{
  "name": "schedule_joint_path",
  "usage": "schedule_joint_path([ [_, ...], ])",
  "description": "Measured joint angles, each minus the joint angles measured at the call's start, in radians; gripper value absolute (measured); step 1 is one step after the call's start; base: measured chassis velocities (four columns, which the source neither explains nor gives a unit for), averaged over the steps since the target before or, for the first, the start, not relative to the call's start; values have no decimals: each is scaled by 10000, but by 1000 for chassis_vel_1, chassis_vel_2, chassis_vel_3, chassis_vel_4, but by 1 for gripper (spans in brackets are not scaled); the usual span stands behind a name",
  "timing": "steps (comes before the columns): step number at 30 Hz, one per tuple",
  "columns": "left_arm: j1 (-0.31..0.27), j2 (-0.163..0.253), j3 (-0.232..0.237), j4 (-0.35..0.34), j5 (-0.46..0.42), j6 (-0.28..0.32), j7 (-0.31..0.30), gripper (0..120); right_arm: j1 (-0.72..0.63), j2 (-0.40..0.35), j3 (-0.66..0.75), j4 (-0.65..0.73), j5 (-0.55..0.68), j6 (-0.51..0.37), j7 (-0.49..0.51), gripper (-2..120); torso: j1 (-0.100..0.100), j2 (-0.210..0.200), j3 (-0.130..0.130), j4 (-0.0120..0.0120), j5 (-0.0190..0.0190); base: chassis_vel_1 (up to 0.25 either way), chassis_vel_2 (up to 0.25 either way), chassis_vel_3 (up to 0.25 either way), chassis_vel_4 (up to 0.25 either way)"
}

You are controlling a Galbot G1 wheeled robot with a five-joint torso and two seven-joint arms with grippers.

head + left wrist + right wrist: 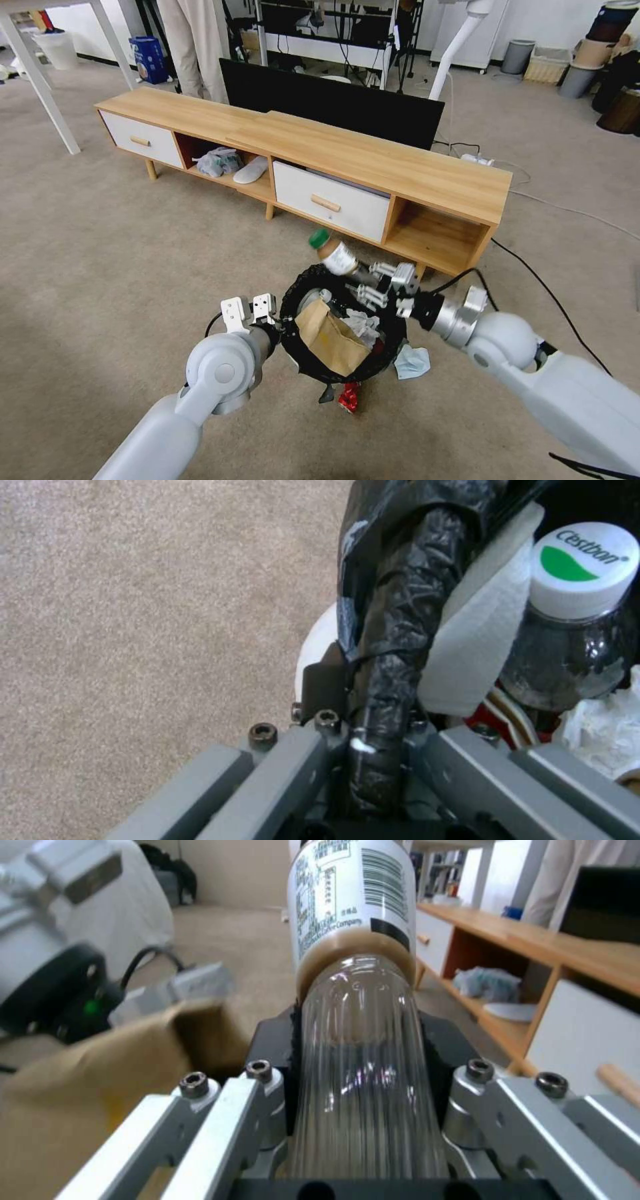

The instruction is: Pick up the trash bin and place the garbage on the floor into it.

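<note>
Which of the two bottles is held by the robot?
The green-capped labelled bottle, clamped by the right gripper above the trash bin; the white-capped bottle lies inside.

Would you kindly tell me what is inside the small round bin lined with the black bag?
Inside the black-lined white trash bin: a brown paper bag, crumpled white tissue, and a clear bottle with a white-and-green cap. Something red shows beneath; the rest is covered.

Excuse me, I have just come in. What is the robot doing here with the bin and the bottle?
It is collecting litter. The left gripper is clamped on the rim of the trash bin, holding it above the floor. The right gripper holds a clear bottle over the bin. A brown paper bag and tissue are already inside. A red wrapper and face mask lie on the floor.
</note>
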Motion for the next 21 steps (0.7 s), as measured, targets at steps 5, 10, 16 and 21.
schedule_joint_path([
  [5, -9, -6, -116, -2, -16, -9, 16, 0, -24, 193, -342, -225, -169, 11, -24, 30, -1, 0, 0, 1, 0, 0, 0, 0, 0],
  [10, 9, 3, -232, -86, -80, -11, 34, 0, 13, 382, -530, -527, -312, 14, -22, 30, 0, 0, 0, 0, 0, 0, 0, 0, 0],
  [16, 38, 6, -264, -135, -100, -11, 42, 0, 182, 549, -699, -839, -441, 32, -23, 30, 0, 0, 0, 1, 0, 0, 0, 0, 0],
  [21, 34, -22, -265, -157, -99, -11, 49, 0, 231, 643, -697, -956, -509, 33, 109, 30, 0, 0, 0, 1, 0, 0, 0, 0, 0],
])
